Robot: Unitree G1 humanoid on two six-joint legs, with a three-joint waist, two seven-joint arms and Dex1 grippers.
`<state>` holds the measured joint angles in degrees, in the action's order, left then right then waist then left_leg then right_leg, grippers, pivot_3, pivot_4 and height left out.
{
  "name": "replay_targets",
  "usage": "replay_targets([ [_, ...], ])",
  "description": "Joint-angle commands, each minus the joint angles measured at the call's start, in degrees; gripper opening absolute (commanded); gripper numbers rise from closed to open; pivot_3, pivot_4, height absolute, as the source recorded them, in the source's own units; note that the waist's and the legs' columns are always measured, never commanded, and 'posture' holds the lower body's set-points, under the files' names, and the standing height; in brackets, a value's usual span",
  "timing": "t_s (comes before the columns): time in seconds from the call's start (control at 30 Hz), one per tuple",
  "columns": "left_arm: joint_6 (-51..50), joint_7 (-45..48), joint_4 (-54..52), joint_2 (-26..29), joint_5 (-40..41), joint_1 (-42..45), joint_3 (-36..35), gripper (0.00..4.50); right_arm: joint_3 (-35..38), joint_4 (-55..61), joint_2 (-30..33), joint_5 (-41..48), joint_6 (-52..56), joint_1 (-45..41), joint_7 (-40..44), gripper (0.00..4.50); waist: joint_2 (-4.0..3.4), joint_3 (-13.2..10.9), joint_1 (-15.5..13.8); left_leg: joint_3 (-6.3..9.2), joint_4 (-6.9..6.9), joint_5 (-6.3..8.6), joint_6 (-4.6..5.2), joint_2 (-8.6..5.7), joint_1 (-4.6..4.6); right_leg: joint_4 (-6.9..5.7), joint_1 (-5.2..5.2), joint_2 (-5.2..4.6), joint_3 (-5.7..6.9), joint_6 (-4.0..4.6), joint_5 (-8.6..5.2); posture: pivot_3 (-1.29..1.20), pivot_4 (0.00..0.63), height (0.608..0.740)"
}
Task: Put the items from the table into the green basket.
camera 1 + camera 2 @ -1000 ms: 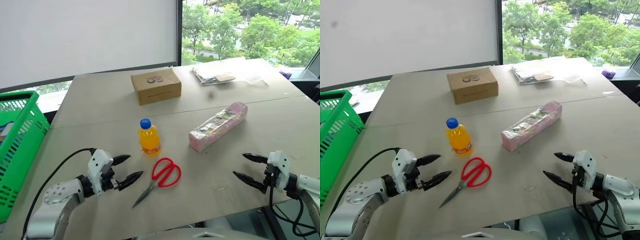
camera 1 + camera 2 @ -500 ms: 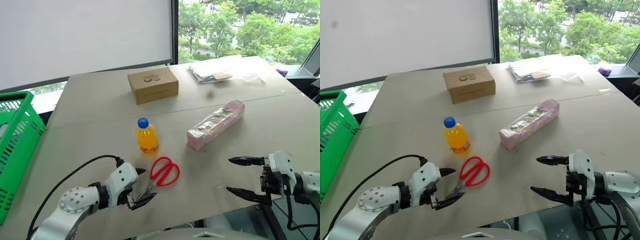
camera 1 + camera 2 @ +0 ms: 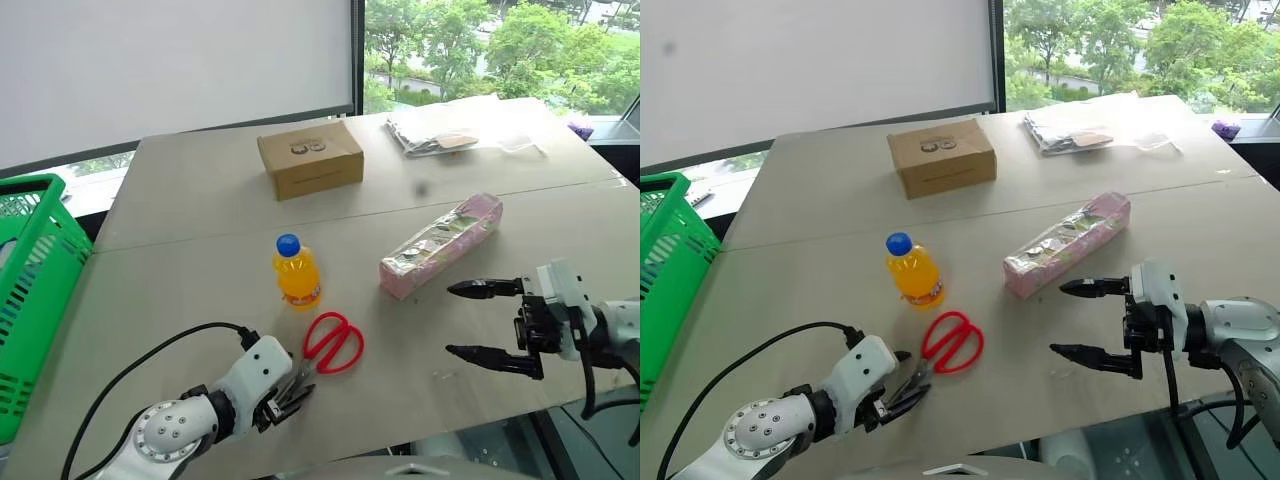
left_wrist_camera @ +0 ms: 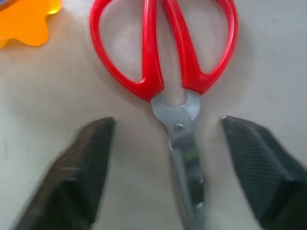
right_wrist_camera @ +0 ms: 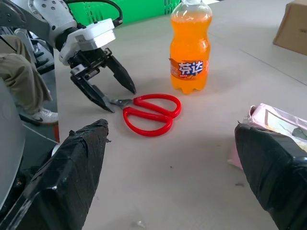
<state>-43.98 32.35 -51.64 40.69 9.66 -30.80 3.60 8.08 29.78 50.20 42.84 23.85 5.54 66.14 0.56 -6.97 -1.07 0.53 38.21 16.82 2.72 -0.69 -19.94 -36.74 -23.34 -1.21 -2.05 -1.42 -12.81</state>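
Red-handled scissors (image 4: 178,127) lie near the front of the table (image 3: 200,190), blades pointing toward me. My left gripper (image 3: 290,392) is tilted down over them, open, with one finger on each side of the steel blades and a gap on both sides. Just behind the scissors stands the orange-drink bottle (image 3: 297,278) with its blue cap. The long pink pack (image 3: 440,246) lies to the right. In front of the pack my right gripper (image 3: 449,320) hovers wide open, pointing left, holding nothing. The green basket (image 3: 45,280) stands at the table's left edge.
A cardboard box (image 3: 310,160) sits behind the seam, and clear plastic bags (image 3: 440,135) lie at the back right. A person's leg and shoe (image 5: 19,72) show beyond the table's edge in the right wrist view. Both arms work close to the table's front edge.
My left gripper has moved right to the scissors' blades, tipped downward and narrowed its fingers around them. My right gripper has risen and shifted left, still wide open.
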Motion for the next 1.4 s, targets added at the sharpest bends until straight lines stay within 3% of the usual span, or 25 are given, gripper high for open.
replay_targets([
  [0.03, -7.1, 1.1, 0.5, -0.1, 4.1, -2.8, 0.0, 1.4, -0.4, 0.5, -0.2, 0.4, -0.3, -0.7, 1.7, 4.5, -0.01, -0.2, 0.2, 0.0, 0.0, 0.0, 0.0, 0.0, 0.0, 0.0, 0.0, 0.0, 0.0, 0.0, 0.0, 0.08, 0.129, 0.74],
  [0.13, -8.9, 1.6, 0.2, -0.8, 7.0, -2.9, -1.6, 0.05, -0.8, -0.1, -0.3, -0.3, -0.8, -0.8, 2.4, 4.5, -0.06, -0.3, 0.3, -0.03, -0.02, 0.04, 0.05, 0.0, -0.07, 0.05, -0.06, 0.0, -0.02, -0.03, -0.02, 0.08, 0.128, 0.74],
  [0.17, -8.5, 1.6, 0.3, -0.9, 7.4, -2.9, -2.1, 0.01, -0.9, -0.2, -0.4, -0.4, -0.9, -0.9, 2.4, 4.5, -0.06, -0.3, 0.3, -0.03, -0.02, 0.06, 0.07, 0.0, -0.1, 0.06, -0.08, 0.0, -0.02, -0.05, -0.03, 0.08, 0.127, 0.74],
  [0.43, 1.5, -0.8, 3.2, -7.6, 9.1, -5.9, -12.1, 0.01, -0.8, -2.0, -1.7, -2.1, -2.1, -1.1, 3.0, 4.5, -0.02, -0.4, 0.1, 0.08, 0.01, 0.11, 0.13, -0.02, -0.61, 0.25, -0.38, -0.09, 0.14, -0.09, -0.04, 0.09, 0.119, 0.74],
  [0.63, 16.8, 4.6, 4.9, -14.3, 12.5, -18.1, -19.4, 0.01, -2.3, -4.1, -2.7, -3.3, -2.7, -3.1, 3.3, 4.5, 0.41, -0.7, 0.3, 0.3, 0.01, 0.12, 0.11, 0.05, -0.69, 0.26, -0.45, -0.11, 0.4, -0.05, -0.05, 0.1, 0.119, 0.74],
  [0.73, 26.5, 9.0, 7.8, -17.9, 13.4, -25.8, -20.5, 0.01, -4.0, -6.2, -3.9, -4.4, -3.3, -5.3, 3.6, 4.5, 0.43, -0.9, 0.1, 0.36, 0.01, 0.14, 0.09, 0.05, -0.81, 0.33, -0.49, -0.13, 0.49, -0.04, -0.06, 0.12, 0.117, 0.74],
  [0.87, 37.0, 10.2, 12.1, -20.9, 10.8, -30.0, -20.4, 0.01, -5.5, -7.8, -5.2, -5.5, -4.0, -7.4, 4.1, 4.5, 0.38, -1.1, -0.3, 0.49, 0.03, 0.14, 0.08, -0.04, -0.94, 0.53, -0.48, -0.32, 0.75, -0.06, -0.06, 0.14, 0.113, 0.74],
  [1.17, 44.2, -0.5, 19.4, -28.5, 10.1, -23.6, -27.0, 0.01, -6.8, -9.2, -6.6, -6.7, -4.8, -9.0, 4.3, 4.5, 0.27, -1.1, -2.6, 1.2, 0.05, 0.13, 0.08, -0.02, -1.25, 0.74, -0.45, -0.16, 1.54, 0.01, 0.0, 0.16, 0.106, 0.74],
  [1.4, 35.2, -11.8, 21.6, -26.5, 12.4, -7.7, -32.0, 0.01, -6.2, -7.5, -9.7, -4.4, -2.7, -12.8, 0.5, 4.5, 0.1, -1.0, -2.7, 1.36, 0.18, 0.1, 0.05, 0.49, -1.05, 0.48, -0.35, 0.4, 1.85, 0.31, 0.11, 0.13, 0.086, 0.74],
])
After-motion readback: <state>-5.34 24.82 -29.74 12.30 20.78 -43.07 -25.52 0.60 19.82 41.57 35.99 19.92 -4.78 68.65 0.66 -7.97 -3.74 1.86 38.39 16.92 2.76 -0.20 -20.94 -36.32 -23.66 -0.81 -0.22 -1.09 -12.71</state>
